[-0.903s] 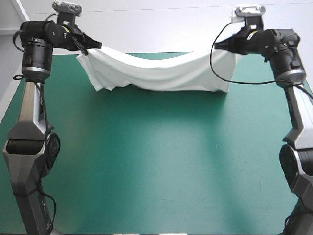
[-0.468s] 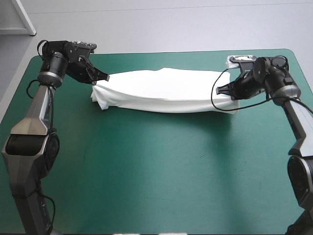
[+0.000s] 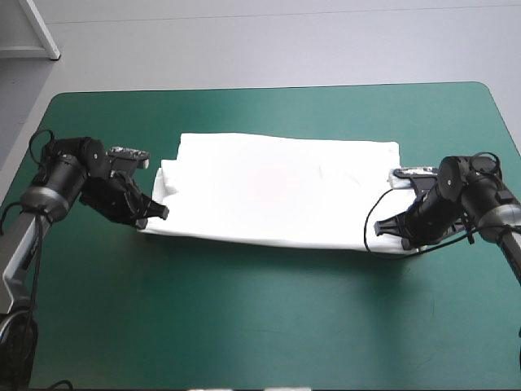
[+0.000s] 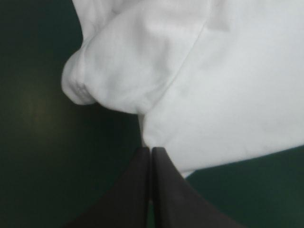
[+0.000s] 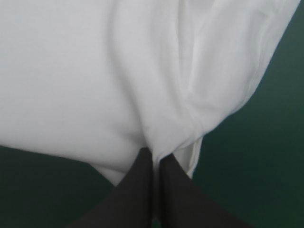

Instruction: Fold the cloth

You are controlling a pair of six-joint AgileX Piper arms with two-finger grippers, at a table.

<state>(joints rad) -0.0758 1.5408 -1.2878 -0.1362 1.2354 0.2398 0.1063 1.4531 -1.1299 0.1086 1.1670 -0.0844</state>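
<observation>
The T-shirt (image 3: 277,187) lies on the table (image 3: 244,326), on its teal-green cover, with its near edge held up by both grippers. It is a wide white folded band across the middle, a little nearer the far edge than the near one. Its left end shows stacked layers with stepped edges.

Both arms are low over the cover and reach in from the table's 2 sides, so the grippers point toward each other along the shirt's near edge. The left arm comes in from the left edge with its wrist turned inward. The left gripper (image 3: 159,213) sits at the shirt's near left corner, touching the cloth. The right arm mirrors it from the other side, elbow out toward the right edge. The right gripper (image 3: 381,228) is at the near right corner.

In the left wrist view the 2 black fingers (image 4: 137,190) meet in a pointed arch, pinching the shirt's edge at their tips. A rounded fold of cloth bulges just ahead, with the cover dark to either side. In the right wrist view the fingers (image 5: 178,194) are all but together, with a thin sliver of white cloth clamped between them. A creased layer with a seam runs ahead of the tips.
</observation>
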